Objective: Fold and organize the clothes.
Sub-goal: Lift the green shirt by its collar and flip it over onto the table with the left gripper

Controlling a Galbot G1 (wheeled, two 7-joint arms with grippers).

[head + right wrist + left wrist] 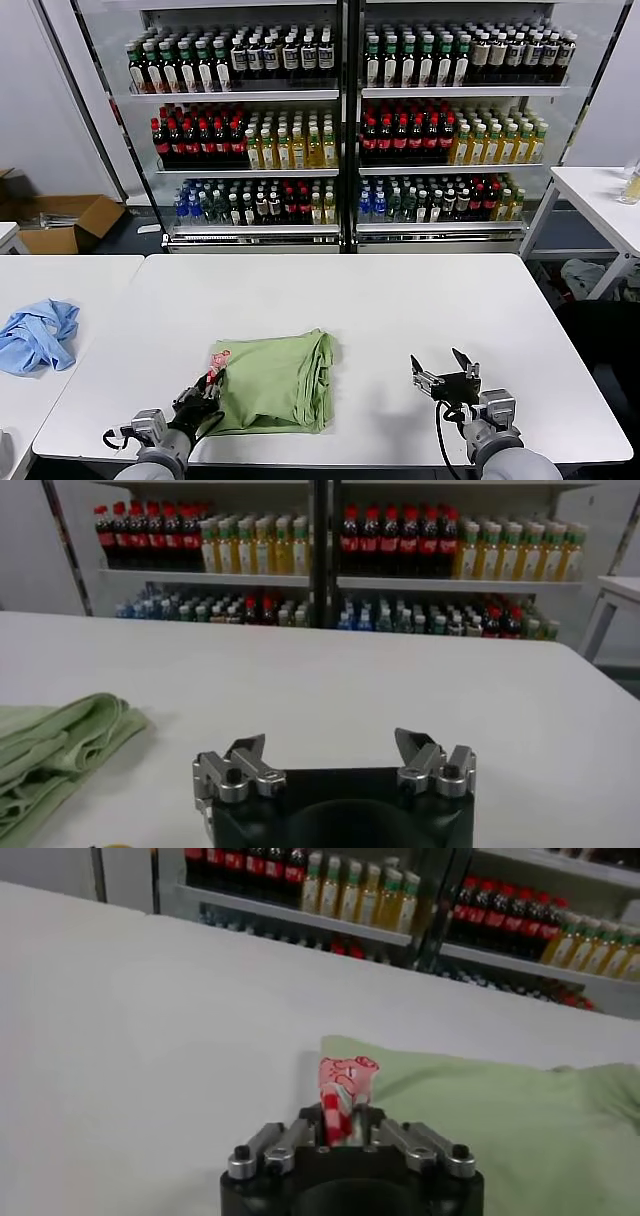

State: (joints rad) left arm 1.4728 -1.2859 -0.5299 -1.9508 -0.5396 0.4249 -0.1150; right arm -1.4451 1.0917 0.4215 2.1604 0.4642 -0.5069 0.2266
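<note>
The left gripper (207, 386) sits low over the near edge of the white table (420, 290), its dark fingers partly open and closing on a bunched bit of red-and-white checkered fabric (343, 1093) at the far left corner of the light green soft-fabric shirt (275, 380); in the left wrist view the checkered fabric stands up between the two fingers, with the green cloth spreading away beside it. The shirt lies folded into a compact, roughly square bundle on the near part of the table, a little left of its middle, with stacked layered edges showing along its right side. The right gripper (444, 371) hovers just above the table near its front edge, well apart from the shirt on its right, with its fingers spread wide and nothing between them; the right wrist view shows the two fingertips (246, 748) held apart over bare white tabletop and the folded edges of the green shirt (50, 750) off to one side. On a separate white table to the robot's left lies a crumpled light blue garment (38, 334). Beyond the tables stands a glass-fronted display cooler (345, 120) with shelves packed with rows of bottles having dark, red, yellow and blue contents or labels, and an open cardboard box (70, 224) sits on the floor at the far left.
</note>
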